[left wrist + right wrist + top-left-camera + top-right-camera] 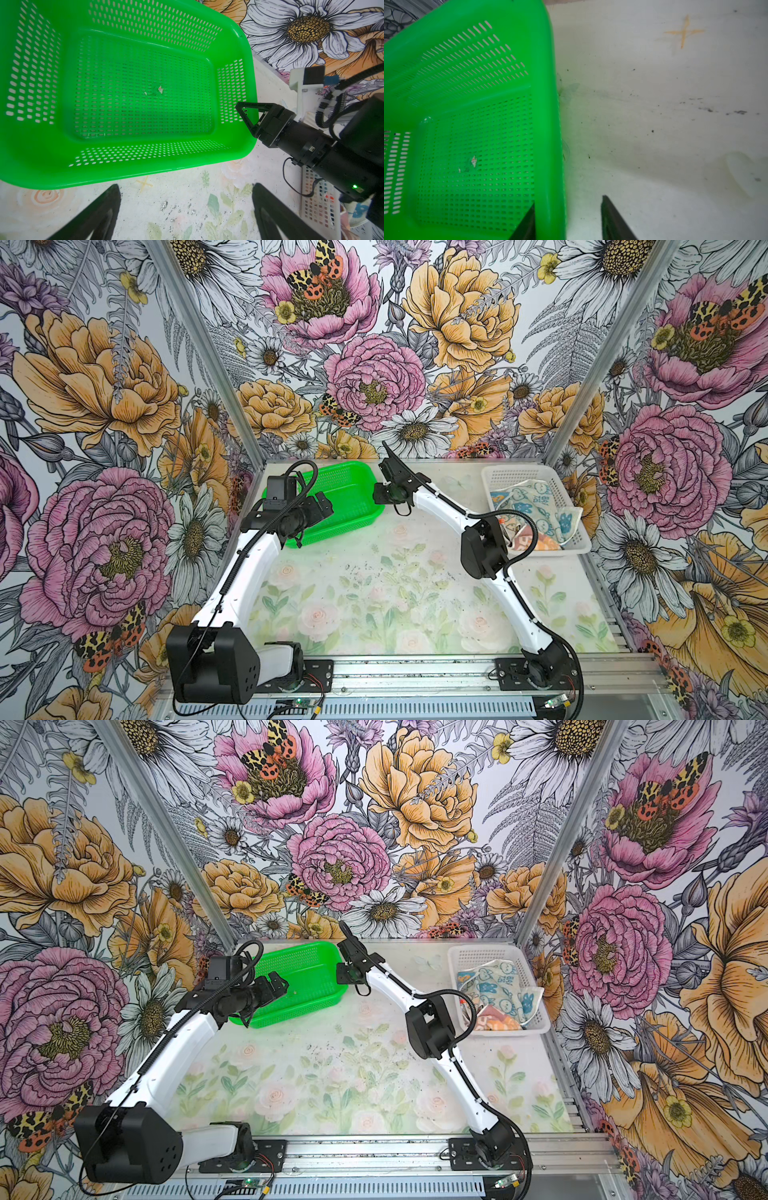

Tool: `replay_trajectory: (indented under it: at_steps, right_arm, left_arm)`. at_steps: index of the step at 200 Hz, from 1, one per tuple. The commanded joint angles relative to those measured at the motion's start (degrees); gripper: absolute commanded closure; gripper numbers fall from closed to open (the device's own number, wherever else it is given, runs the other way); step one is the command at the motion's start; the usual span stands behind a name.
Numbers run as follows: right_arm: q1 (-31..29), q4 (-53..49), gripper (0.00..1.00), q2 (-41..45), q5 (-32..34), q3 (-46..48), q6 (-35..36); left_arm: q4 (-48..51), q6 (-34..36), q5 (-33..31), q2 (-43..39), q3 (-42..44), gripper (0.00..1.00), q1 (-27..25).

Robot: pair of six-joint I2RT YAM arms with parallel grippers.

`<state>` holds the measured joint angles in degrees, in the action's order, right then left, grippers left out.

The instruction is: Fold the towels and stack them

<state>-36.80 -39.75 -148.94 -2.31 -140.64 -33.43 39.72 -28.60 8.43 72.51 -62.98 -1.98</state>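
Observation:
The towels lie crumpled in a white mesh basket [515, 469] at the back right: a cream one with blue print [525, 502] [492, 982] on top, a pale blue one [567, 523] at its right, an orange one [540, 544] [500, 1022] near the front wall. My right gripper [568, 201] [377, 494] is across the table at the green basket [552, 124]. It straddles that basket's right wall, with one finger inside and the other outside with a gap, so it is open. My left gripper [186, 187] [322, 506] hovers open over the mat at the green basket's near side, holding nothing.
The green basket [353, 472] [247, 54] stands at the back left-centre and holds only a small scrap. Flowered walls close in the back and both sides. Orange cross marks [144, 184] [683, 32] are drawn on the flowered mat [374, 597].

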Motion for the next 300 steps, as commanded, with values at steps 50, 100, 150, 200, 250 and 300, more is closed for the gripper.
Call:
replay_trajectory:
  at_steps: [50,100,150,200,250,300]
  right_arm:
    - [-3.1,2.5,0.98,-5.0,8.9,-6.6,-14.4]
    - [-4.6,5.2,1.0,-10.7,7.6,-11.6,-19.1]
    - [-5.7,9.4,0.95,-16.2,4.9,-17.7,-21.1]
    - [-5.2,10.6,0.55,-14.1,2.3,-17.6,-19.4]
    - [-4.1,10.5,0.19,-2.0,1.9,-11.2,-13.1]
    - [2.7,10.5,0.04,25.8,5.8,18.8,-5.6]
  left_arm:
    - [-0.3,0.9,3.7,-3.7,3.4,0.01,2.8]
    - [-1.1,0.7,4.5,-5.1,5.1,0.01,3.5]
    - [-1.6,0.3,4.6,-4.6,4.4,0.01,3.8]
    - [-1.4,-1.1,3.9,-5.4,4.1,0.01,3.4]
    - [-1.1,-1.7,-4.1,-12.3,5.4,0.01,-3.6]
    - [-3.1,0.1,-15.3,-11.3,3.2,0.01,-18.3]
